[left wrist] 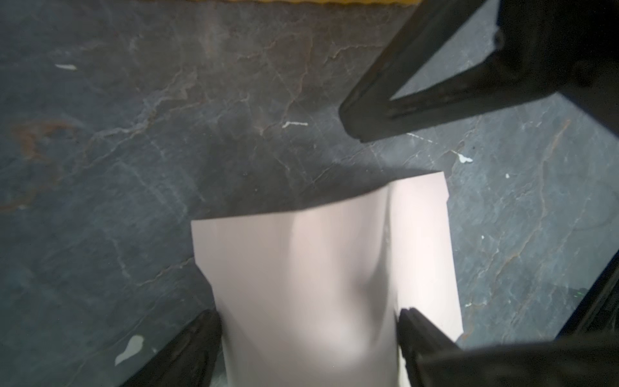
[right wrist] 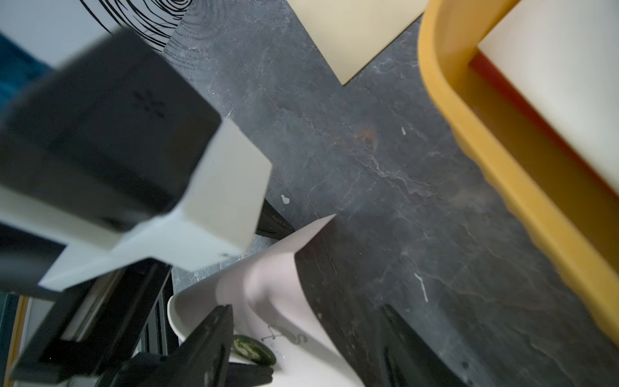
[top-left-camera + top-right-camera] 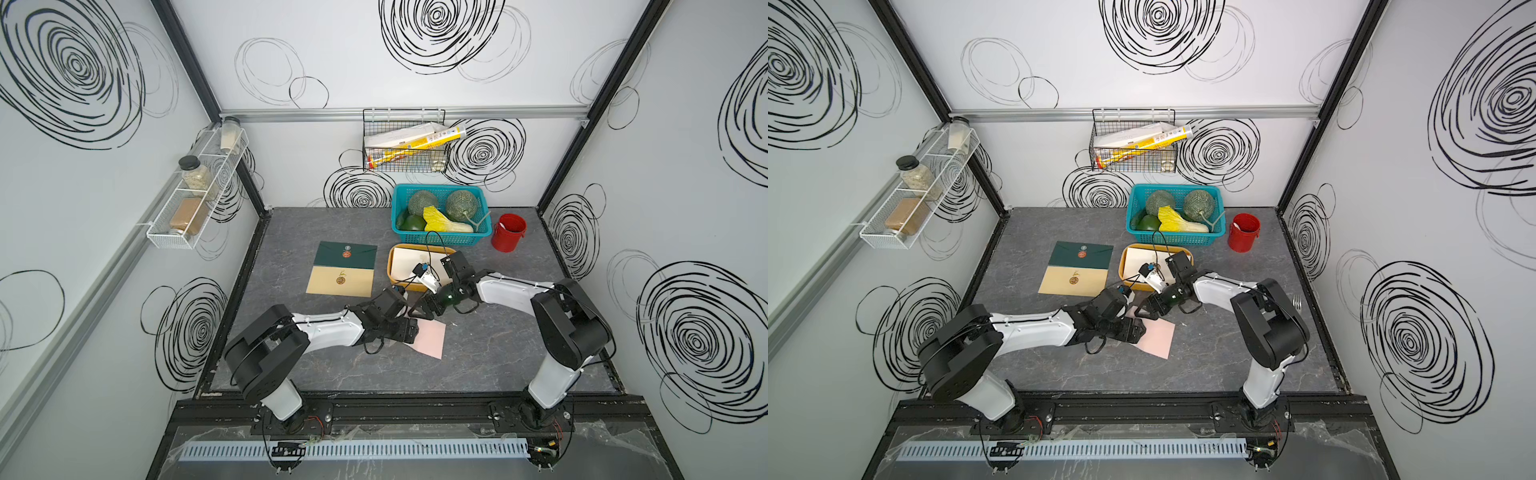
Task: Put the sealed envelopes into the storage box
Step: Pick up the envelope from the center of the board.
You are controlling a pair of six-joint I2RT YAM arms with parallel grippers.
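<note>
Two envelopes lie edge to edge on the grey marbled table (image 3: 519, 353) in both top views: a flat dark green paper envelope (image 3: 345, 254) and a flat tan paper envelope (image 3: 340, 281). They are just beside the shallow mustard-yellow plastic tub (image 3: 391, 266), which holds a cream paper envelope (image 3: 407, 262). Nearer the robot lies a flat pink paper envelope (image 3: 432, 340). The left end effector (image 3: 414, 328) sits over one end of it and the right end effector (image 3: 420, 312) is at its far corner (the two nearly meet).

In the left wrist view the pink envelope (image 1: 318, 268) bows upward between the left end effector's fingers (image 1: 191, 348), which stand wide apart. I cannot tell whether they squeeze it or merely flank it.

In the right wrist view a curled part of the pink envelope (image 2: 268, 288), with its round green seal (image 2: 254, 350) showing, rises between the right end effector's fingers (image 2: 211, 341). They stand apart, released, one of them clear of the paper. The tub (image 2: 469, 140) is near.
</note>
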